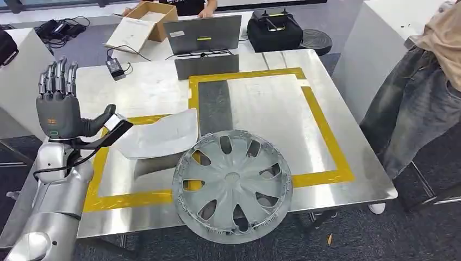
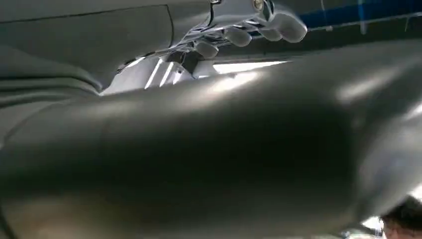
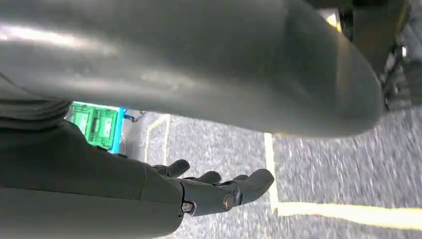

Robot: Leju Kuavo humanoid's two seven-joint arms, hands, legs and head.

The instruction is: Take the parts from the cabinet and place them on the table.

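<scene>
- Wheel cover (image 1: 232,186), a grey hubcap with spoke-shaped openings, lies flat at the near edge of the steel table (image 1: 261,103) and overhangs that edge; it covers part of the yellow tape outline (image 1: 326,133).
- Left hand (image 1: 57,106) is raised beside the table's left edge, fingers straight and apart, thumb pointing toward the table; it holds nothing.
- Pale curved panel (image 1: 163,136), the second part on the table, lies just beside the thumb, its long axis running from the thumb side toward the table's middle. It touches or slightly overlaps the wheel cover's far rim; which one cannot be told.
- Judgement: both parts already rest on the table, so the left hand, the nearer one, appears free of its load, and another trip to the cabinet would be next.
- Right hand (image 3: 219,191) hangs over speckled floor (image 3: 348,164) marked with yellow lines, fingers loosely curled and apart, holding nothing; a green crate (image 3: 97,124) stands beyond it.
- Left wrist view adds the fingertips (image 2: 239,36) seen against overhead lights; the head view alone gives the table layout.
- Laptop (image 1: 202,33), black case (image 1: 274,30), cardboard box (image 1: 142,22) and a person in jeans (image 1: 418,109) surround the far and right sides.
</scene>
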